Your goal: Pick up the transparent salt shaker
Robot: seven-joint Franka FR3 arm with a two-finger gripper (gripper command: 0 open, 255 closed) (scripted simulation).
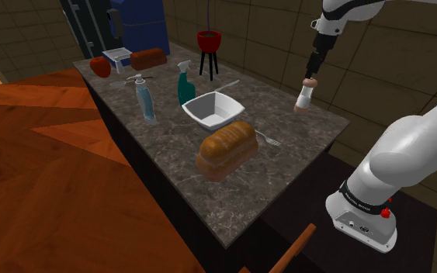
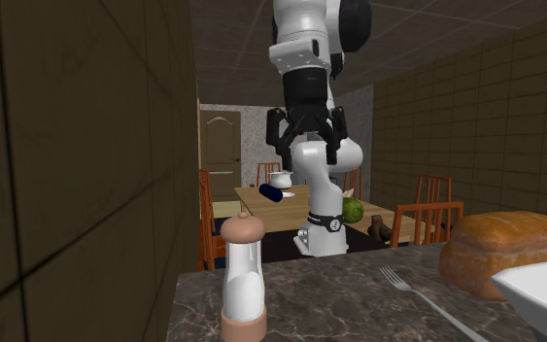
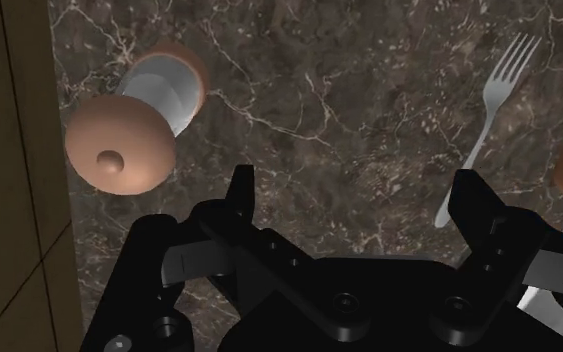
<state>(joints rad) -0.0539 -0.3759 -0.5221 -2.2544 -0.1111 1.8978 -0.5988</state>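
I find my gripper (image 3: 355, 185) wide open, gripping nothing, above the counter (image 3: 349, 80). The salt shaker (image 3: 134, 130) stands upright, at 3 o'clock of the bowl (image 1: 213, 108) in the shoulder view.

Marble counter (image 1: 282, 116) — shaker (image 1: 305, 97); fork (image 1: 268, 139); loaf (image 1: 226, 150); bowl (image 1: 213, 109).

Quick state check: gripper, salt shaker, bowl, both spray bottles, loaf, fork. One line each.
gripper: open, above the counter, touching nothing.
salt shaker: upright on the counter, not held, outside the jaws.
white bowl: upright, looks empty.
teal spray bottle: upright.
pale blue spray bottle: upright.
bread loaf: whole, lying on the counter.
fork: lying flat.
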